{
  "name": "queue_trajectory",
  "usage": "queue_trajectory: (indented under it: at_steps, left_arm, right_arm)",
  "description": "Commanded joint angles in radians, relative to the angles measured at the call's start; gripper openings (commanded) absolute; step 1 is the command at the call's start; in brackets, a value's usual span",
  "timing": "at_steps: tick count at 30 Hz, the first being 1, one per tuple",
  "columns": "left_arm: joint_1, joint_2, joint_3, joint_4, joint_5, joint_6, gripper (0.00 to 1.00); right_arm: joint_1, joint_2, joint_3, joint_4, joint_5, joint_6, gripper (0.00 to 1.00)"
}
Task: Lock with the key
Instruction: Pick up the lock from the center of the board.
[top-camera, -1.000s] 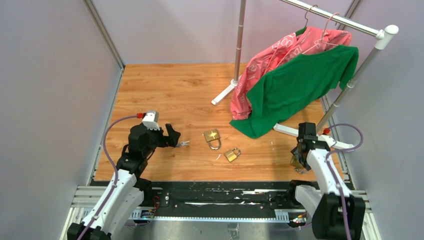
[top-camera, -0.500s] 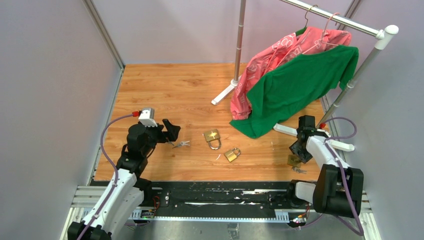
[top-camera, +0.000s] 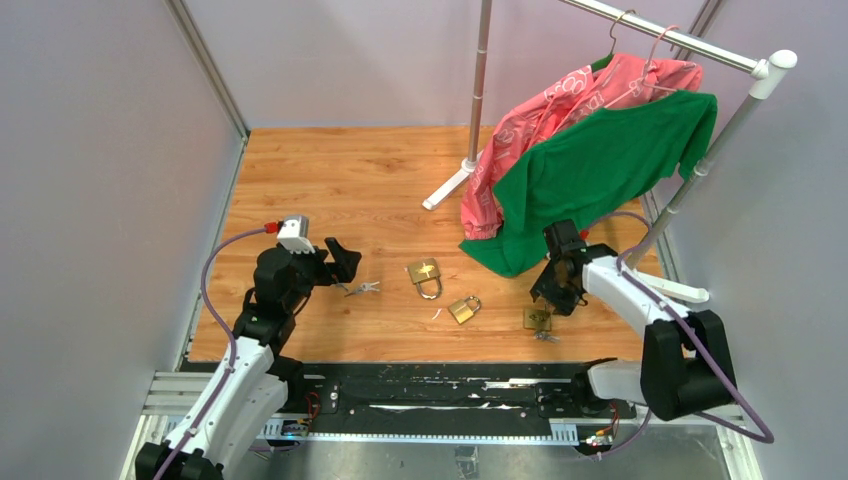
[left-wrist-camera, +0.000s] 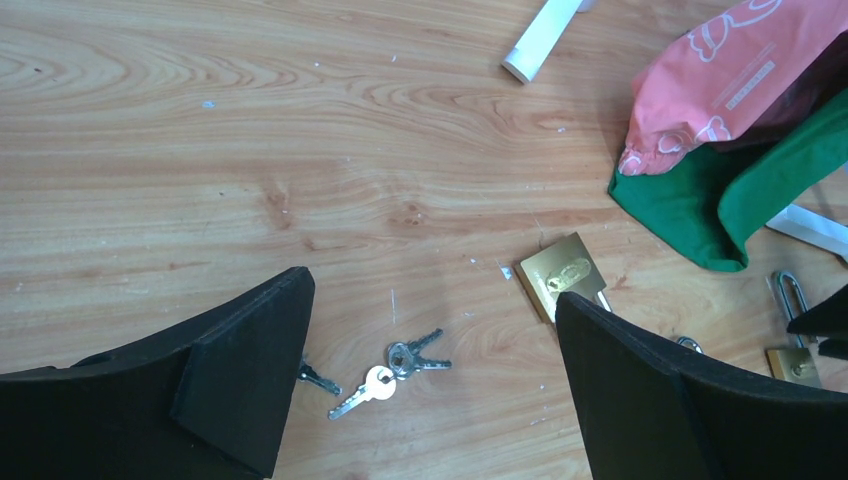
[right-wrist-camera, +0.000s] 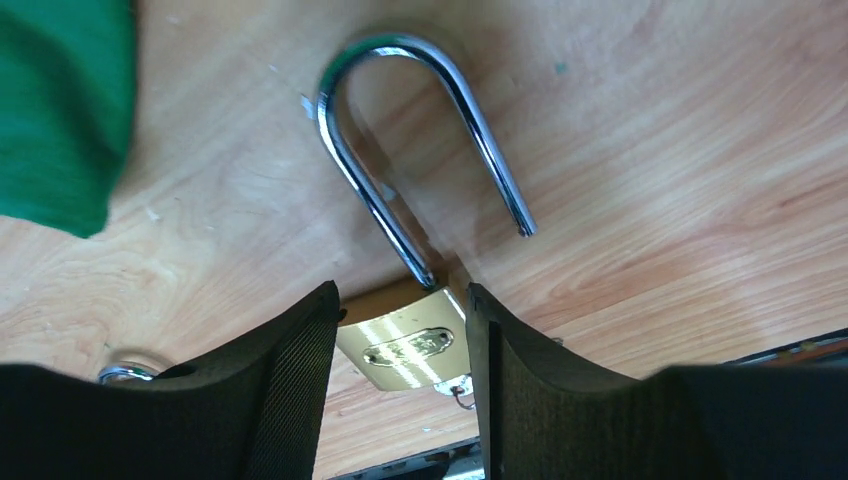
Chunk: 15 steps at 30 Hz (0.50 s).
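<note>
**A:** What does the overhead camera give us?

**B:** A wooden table (top-camera: 330, 180) with a clothes rail (top-camera: 690, 40) at the back right, carrying a pink garment (top-camera: 560, 110) and a green shirt (top-camera: 600, 170). Three padlocks lie along the near half. The large padlock (top-camera: 425, 275) is in the middle, the small padlock (top-camera: 464, 309) is just beside it, and the brass padlock (top-camera: 537, 319) is further right, under the right arm. A bunch of keys (top-camera: 362, 288) lies to the left, near the left gripper (top-camera: 340, 262).

**A:** Can you see from above whether either arm holds anything?

**B:** Not clearly. The wrist cameras settle it. In the left wrist view the two black fingers (left-wrist-camera: 240, 370) are spread as wide as they go. The keys lie loose on the wood between them, touching neither.

**A:** And the right arm?

**B:** The right gripper (right-wrist-camera: 402, 295) is partly closed, and its fingers are on both sides of the brass padlock's body, not yet gripping it. The steel shackle (right-wrist-camera: 395, 42) stands sprung open, with one leg free of the body – a detail that is lost from above. A small metal piece shows at the body's bottom edge, and I cannot tell whether it is a key.
</note>
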Motion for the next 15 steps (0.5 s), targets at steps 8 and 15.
queue_trajectory:
  at_steps: [8,15]
  left_arm:
    - [0.009,-0.002,-0.003,0.017,0.005,0.007,1.00]
    - [0.009,-0.001,-0.006,0.023,0.010,0.016,1.00]
  right_arm:
    - [0.016,0.155,0.251,-0.176,-0.057,-0.429,0.52]
    - [0.064,0.164,0.210,-0.260,-0.136,-0.406,0.90]
